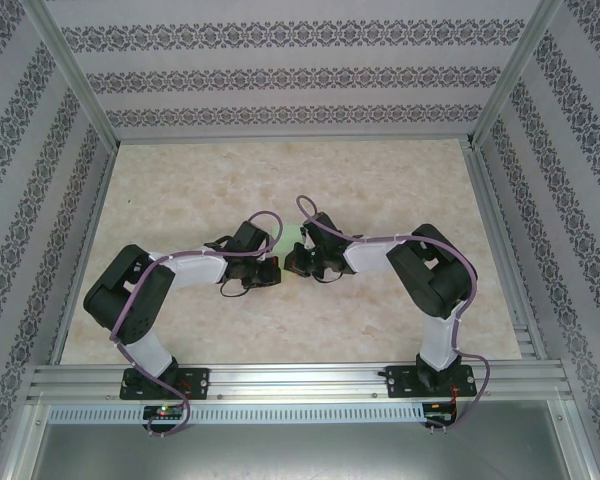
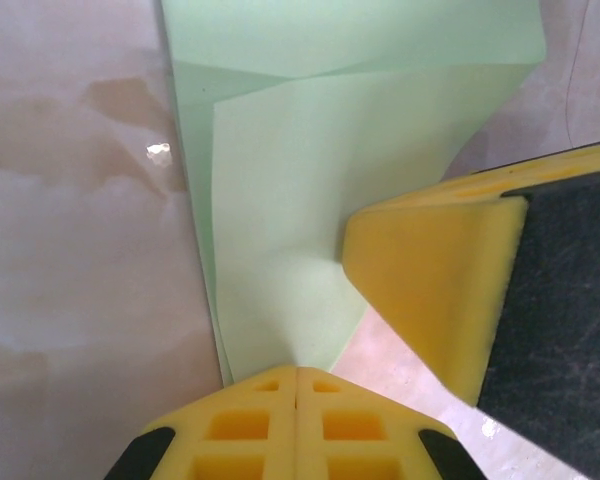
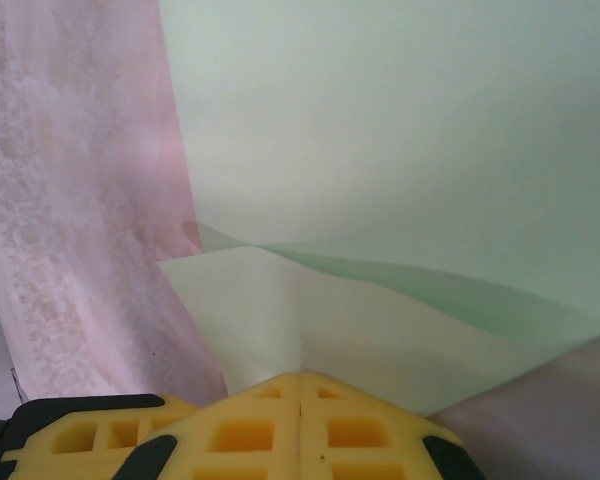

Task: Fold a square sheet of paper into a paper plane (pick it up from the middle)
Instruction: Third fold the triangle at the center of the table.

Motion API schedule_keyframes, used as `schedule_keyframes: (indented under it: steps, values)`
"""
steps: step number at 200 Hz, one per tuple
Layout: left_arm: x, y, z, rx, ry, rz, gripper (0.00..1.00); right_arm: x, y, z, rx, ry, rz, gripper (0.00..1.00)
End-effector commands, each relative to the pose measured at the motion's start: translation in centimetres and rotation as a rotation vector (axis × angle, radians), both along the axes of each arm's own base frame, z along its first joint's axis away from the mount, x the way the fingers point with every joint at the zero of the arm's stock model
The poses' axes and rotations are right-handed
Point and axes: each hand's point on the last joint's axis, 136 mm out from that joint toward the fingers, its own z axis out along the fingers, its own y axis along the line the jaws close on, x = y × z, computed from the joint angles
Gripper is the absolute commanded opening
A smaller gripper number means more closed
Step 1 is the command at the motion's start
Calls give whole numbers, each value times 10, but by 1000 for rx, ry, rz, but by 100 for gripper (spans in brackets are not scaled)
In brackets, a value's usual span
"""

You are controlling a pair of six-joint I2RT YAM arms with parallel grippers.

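The square sheet of paper (image 2: 310, 200) is pale mint green and lies in folded layers with a crease running to my left gripper (image 2: 298, 372), whose jaws are shut on its edge. My right gripper (image 3: 300, 378) is also shut on the paper (image 3: 380, 130), at a crease between two layers. From above, both grippers meet at the table's middle, left (image 1: 275, 270) and right (image 1: 298, 264), with a sliver of paper (image 1: 292, 234) showing between them. The right gripper's yellow finger (image 2: 430, 290) rests close over the sheet in the left wrist view. I cannot tell whether the sheet has a paper plane's shape.
The beige marble table (image 1: 280, 170) extends around the arms. Patterned walls (image 1: 280, 80) and aluminium frame posts (image 1: 75, 80) close off the back and sides. A metal rail (image 1: 300, 380) carries both arm bases at the near edge.
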Motion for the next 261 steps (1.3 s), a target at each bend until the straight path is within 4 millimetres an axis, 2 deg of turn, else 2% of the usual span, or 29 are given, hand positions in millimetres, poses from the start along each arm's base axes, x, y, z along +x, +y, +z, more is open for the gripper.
schedule_keyframes:
  steps: [1,70,86,105,122,140,163,192,233,261]
  values:
    - [-40,37,-39,189,144,4,0,14,-17,-4,-64,-41,-2,0]
    - [-48,45,-44,224,188,16,0,59,-63,-16,-130,-61,-54,0]
    - [-46,42,-42,213,183,16,0,67,-64,-5,-127,-80,-52,0]
    - [-42,40,-39,207,173,18,0,70,-54,23,-83,-126,-35,0]
    - [-40,38,-37,199,167,17,0,60,-42,45,-47,-161,-15,0]
    - [-38,35,-36,190,164,13,0,44,-25,55,-18,-170,12,0]
    - [-35,34,-35,186,155,14,0,21,-6,42,-6,-131,39,0]
    - [-35,33,-33,180,154,18,0,3,9,23,1,-74,60,0]
    - [-34,33,-31,174,145,25,0,-6,10,4,-7,-15,36,0]
    - [-34,32,-31,168,147,29,0,-13,13,0,19,14,29,0]
